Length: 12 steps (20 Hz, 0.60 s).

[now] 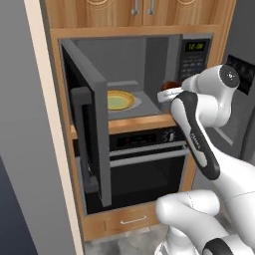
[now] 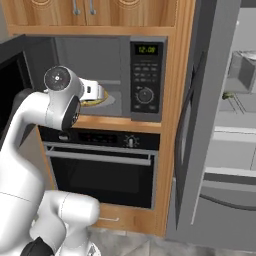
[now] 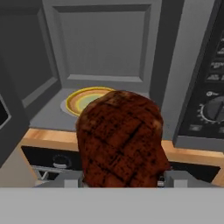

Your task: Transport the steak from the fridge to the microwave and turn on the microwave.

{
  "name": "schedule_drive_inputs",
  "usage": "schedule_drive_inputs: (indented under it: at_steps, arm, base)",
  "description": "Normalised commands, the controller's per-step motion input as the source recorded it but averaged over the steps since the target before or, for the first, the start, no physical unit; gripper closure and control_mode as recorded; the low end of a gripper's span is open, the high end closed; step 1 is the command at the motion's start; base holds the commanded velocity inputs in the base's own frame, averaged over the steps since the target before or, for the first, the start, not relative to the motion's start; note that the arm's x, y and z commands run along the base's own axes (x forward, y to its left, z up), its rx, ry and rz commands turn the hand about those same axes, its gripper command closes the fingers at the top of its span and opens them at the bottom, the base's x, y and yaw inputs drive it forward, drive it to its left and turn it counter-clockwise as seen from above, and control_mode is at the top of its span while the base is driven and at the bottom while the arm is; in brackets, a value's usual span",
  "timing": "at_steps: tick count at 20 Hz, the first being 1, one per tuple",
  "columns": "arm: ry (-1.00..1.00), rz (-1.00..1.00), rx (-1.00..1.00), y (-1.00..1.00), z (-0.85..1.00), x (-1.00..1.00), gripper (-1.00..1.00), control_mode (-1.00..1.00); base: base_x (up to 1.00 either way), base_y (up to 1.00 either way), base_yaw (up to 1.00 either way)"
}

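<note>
A: Biggest first. What's next to the microwave (image 1: 144,69)?

B: Fridge (image 2: 220,125), just right of it, door swung open; pale shelves and bins inside. Under the microwave, a black oven (image 1: 144,167) w/ horizontal silver handle. Wooden cabinet (image 2: 172,145) frames both.

A: Microwave itself?

B: Door (image 1: 89,129) open, hinged on the left, standing out toward the robot. Cavity grey. Control panel (image 2: 146,75) on its right side: green clock up top, buttons, round dial below.

A: Anything inside?

B: Round yellow turntable plate (image 1: 119,100) on the cavity floor, bare.

A: Arm?

B: White arm (image 1: 199,134) reaches up in front of the microwave; hand is at the front right of the opening, by the panel.

A: Steak?

B: Steak (image 3: 120,140) is in the hand, dark reddish-brown w/ grill marks, at the microwave's front edge, short of the turntable plate. In hand view it sits in front of and below the plate.

A: Fingers?

B: Fingers (image 3: 179,179) pinching the steak from both sides; only grey tips show beside it.
</note>
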Motion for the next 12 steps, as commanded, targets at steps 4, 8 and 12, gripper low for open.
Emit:
schedule_drive_inputs:
  at_steps: [4, 8, 12]
  arm:
    - [0.00, 0.00, 0.00, 0.00, 0.00, 0.00, 1.00, 1.00]
    - [0.00, 0.00, 0.00, 0.00, 0.00, 0.00, 1.00, 1.00]
    - [0.00, 0.00, 0.00, 0.00, 0.00, 0.00, 1.00, 1.00]
  base:
    - [0.31, 0.43, 0.00]
    - [0.35, 0.40, 0.00]
    - [0.38, 0.32, 0.00]
